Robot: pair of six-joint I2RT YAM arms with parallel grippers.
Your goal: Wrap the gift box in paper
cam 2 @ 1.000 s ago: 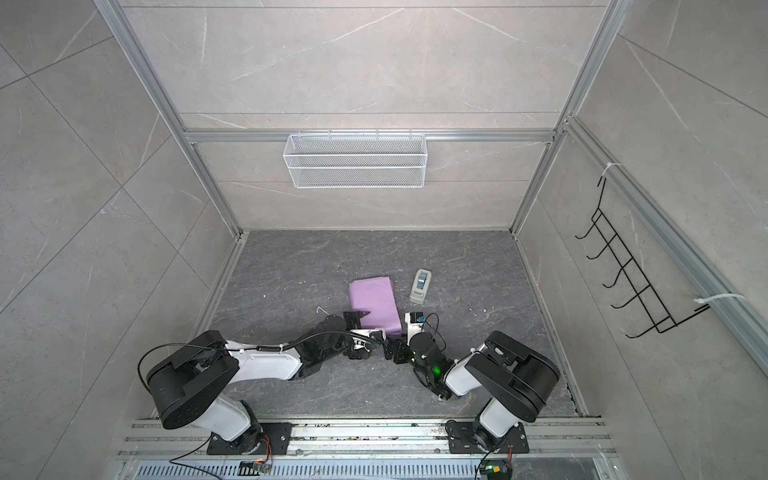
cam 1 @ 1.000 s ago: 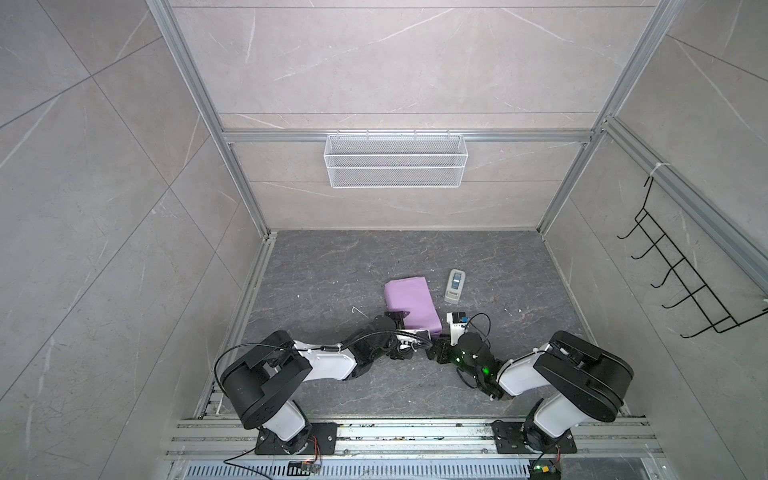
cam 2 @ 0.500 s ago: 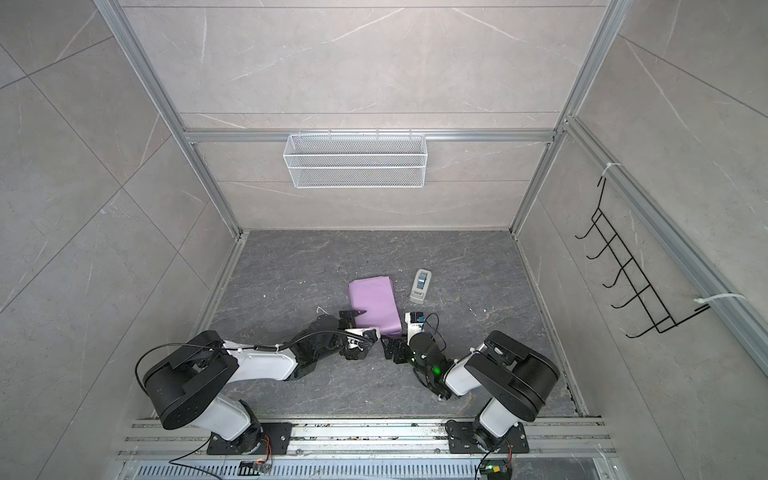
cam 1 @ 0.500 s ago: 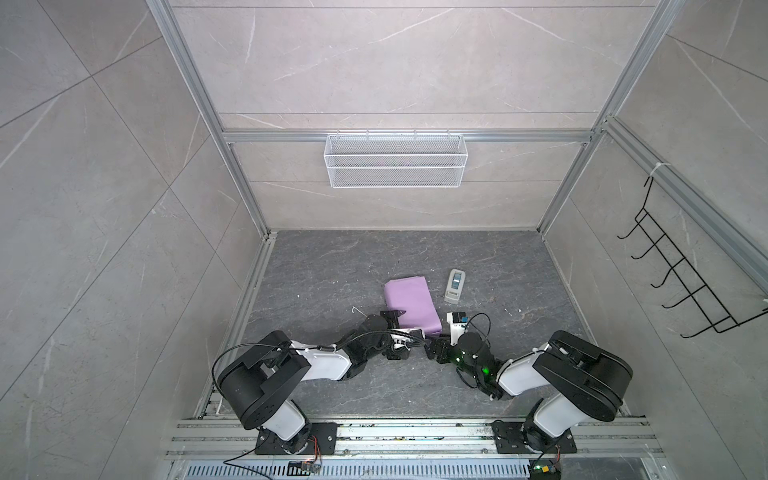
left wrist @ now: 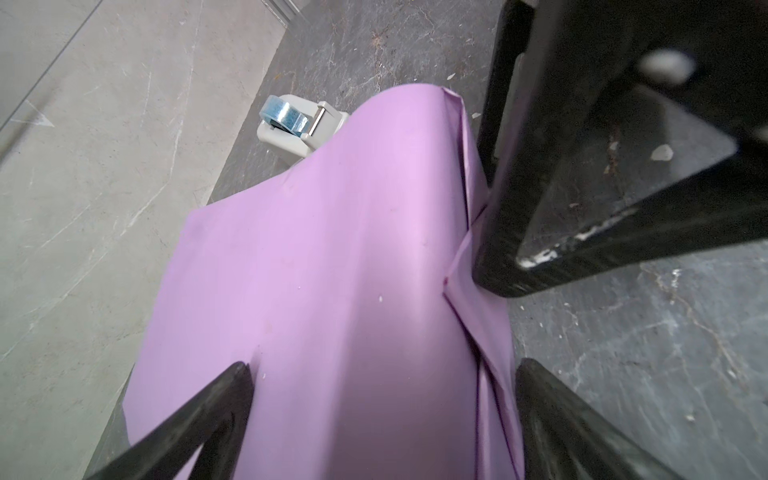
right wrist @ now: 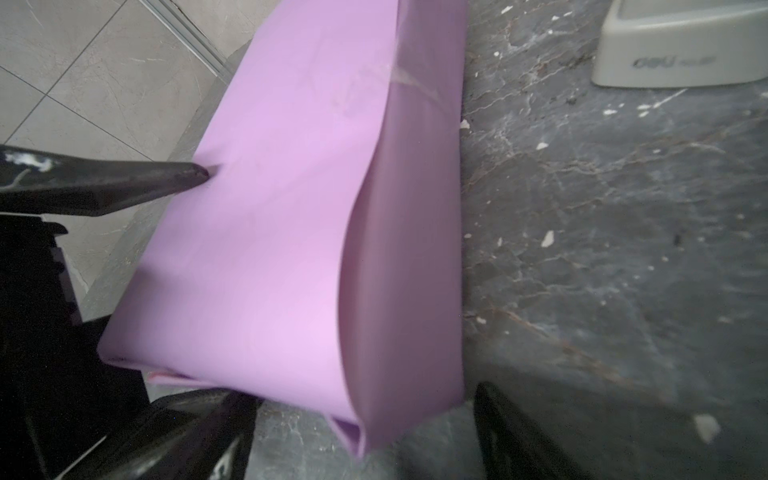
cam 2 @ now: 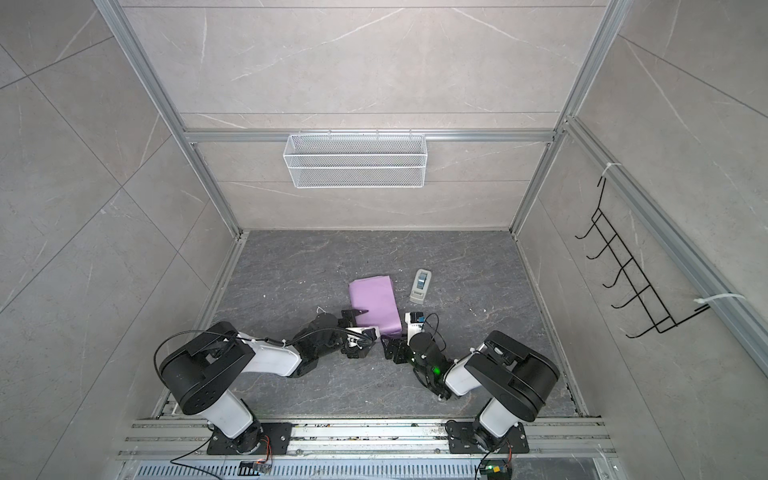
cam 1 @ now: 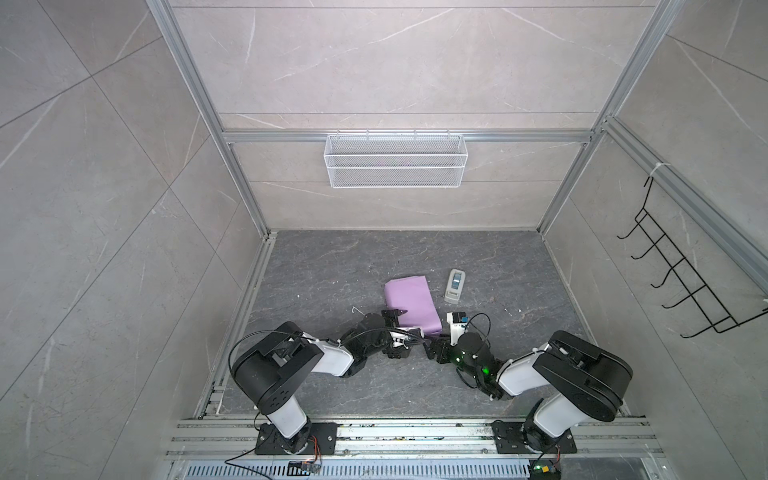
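Top views: one lilac parcel, two wide grippers

One sheet of paper (cam 1: 409, 303), lilac side out, lies folded around a boxy form; the gift box itself is hidden. Two grippers sit at the paper's near end. The left gripper (cam 1: 401, 332) gapes wide, one finger (right wrist: 124, 178) touching the paper's top. The right gripper (right wrist: 363, 399) also stands wide, straddling the paper's near corner and gripping nothing. One tape dispenser (cam 1: 454, 286) lies just beside the paper's far right corner.

A robot lab cell: aluminium frame (cam 1: 270, 136), stone-look wall panels (cam 1: 104, 187), base rail (cam 1: 415, 434)
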